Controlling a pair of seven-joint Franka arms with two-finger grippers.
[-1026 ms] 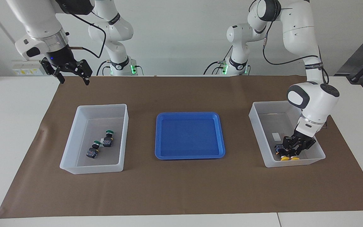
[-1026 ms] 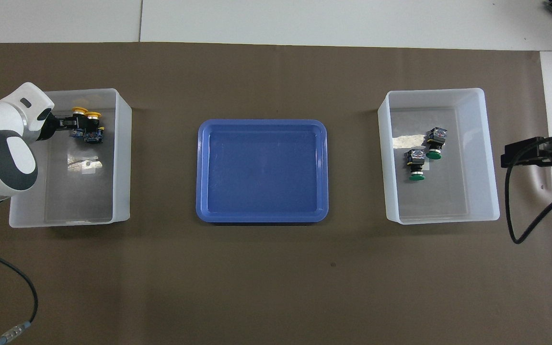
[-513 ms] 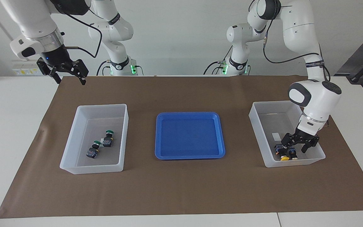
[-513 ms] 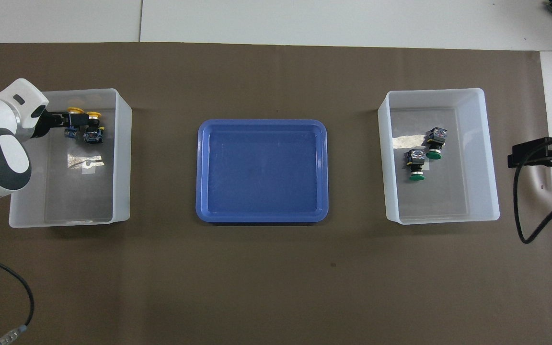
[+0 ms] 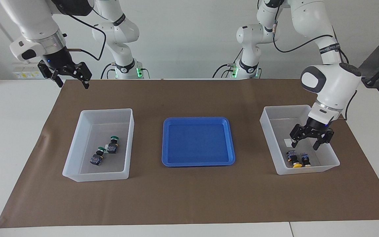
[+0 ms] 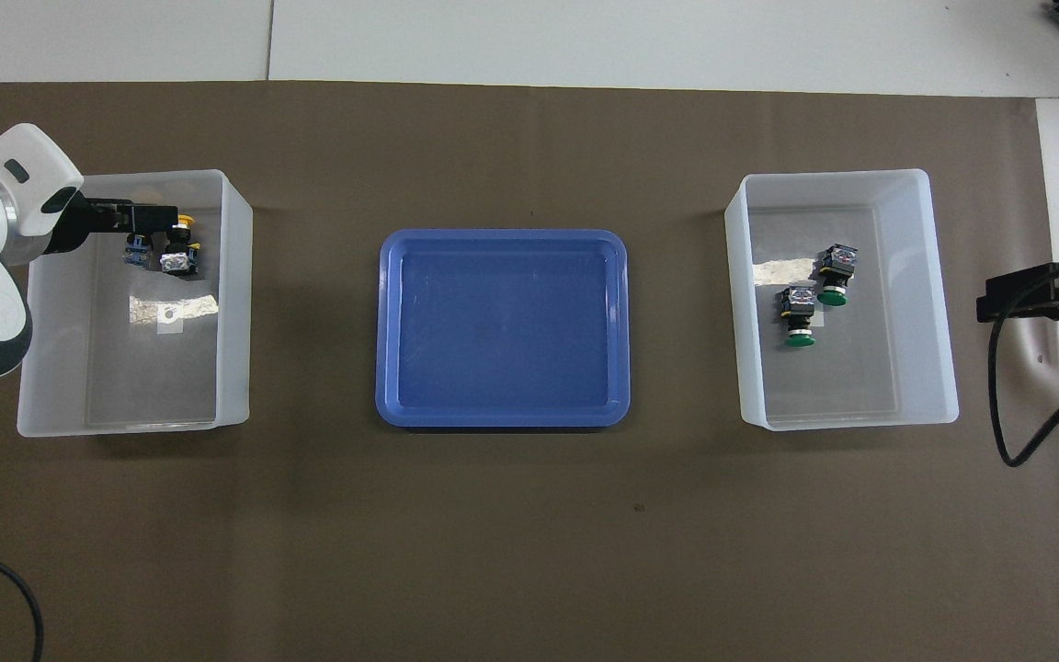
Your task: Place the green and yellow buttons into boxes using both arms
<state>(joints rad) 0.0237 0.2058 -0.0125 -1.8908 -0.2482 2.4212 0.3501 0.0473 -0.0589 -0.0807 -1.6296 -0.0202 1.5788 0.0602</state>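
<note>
Brown paper (image 5: 189,197) covers the counter (image 5: 8,131). My left claw (image 5: 311,141) hangs spread and empty over one box (image 5: 271,144), the two yellow buttons (image 5: 297,159) lying just beneath it. My right claw (image 5: 67,75) waits spread over the paper's edge, beside the other box (image 5: 77,144) holding both green buttons (image 5: 105,152).

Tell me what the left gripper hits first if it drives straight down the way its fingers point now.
Probably the floor of the box beside the two yellow buttons. The left gripper hangs open above them, and depth is hard to judge, so it could clip a button instead.
</note>
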